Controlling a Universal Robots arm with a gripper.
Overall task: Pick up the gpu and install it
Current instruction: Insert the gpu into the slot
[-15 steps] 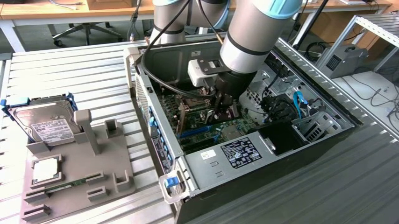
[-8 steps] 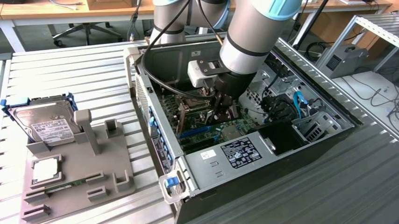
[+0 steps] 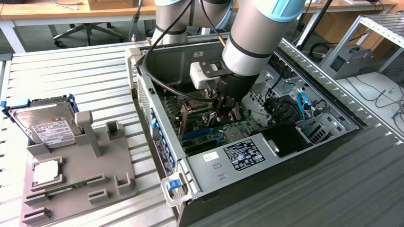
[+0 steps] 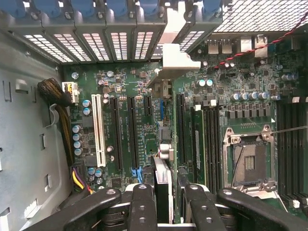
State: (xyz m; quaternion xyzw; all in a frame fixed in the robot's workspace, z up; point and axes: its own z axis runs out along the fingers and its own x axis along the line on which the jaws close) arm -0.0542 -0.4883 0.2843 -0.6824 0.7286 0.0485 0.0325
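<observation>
The gripper (image 4: 163, 202) is closed partway on the gpu (image 4: 162, 185), its two black fingers (image 4: 142, 204) pressing the thin card edge-on from either side, so the card stands upright between them and runs straight out from the fingertips toward the rear of the case. The card's silver metal bracket (image 4: 175, 60) is at its far end, up against the row of perforated slot covers (image 4: 120, 45).

Just below the held card lies the green motherboard (image 4: 139, 125), with black expansion slots (image 4: 131, 132) running parallel to the card on both sides of it — whether the card's edge is seated in one of them or hanging just above cannot be told. A white slot (image 4: 98, 130) lies further out to one side, and past the other finger sits the open CPU socket (image 4: 250, 161) with its metal frame.

In the exterior view the arm (image 3: 252, 33) reaches down into the open computer case (image 3: 208, 175), the gripper (image 3: 226, 113) low over the board. Well apart from it, outside the case towards the exterior view's left, a grey parts holder (image 3: 82, 184) carries a silver hard drive (image 3: 47, 123) with a white label.
</observation>
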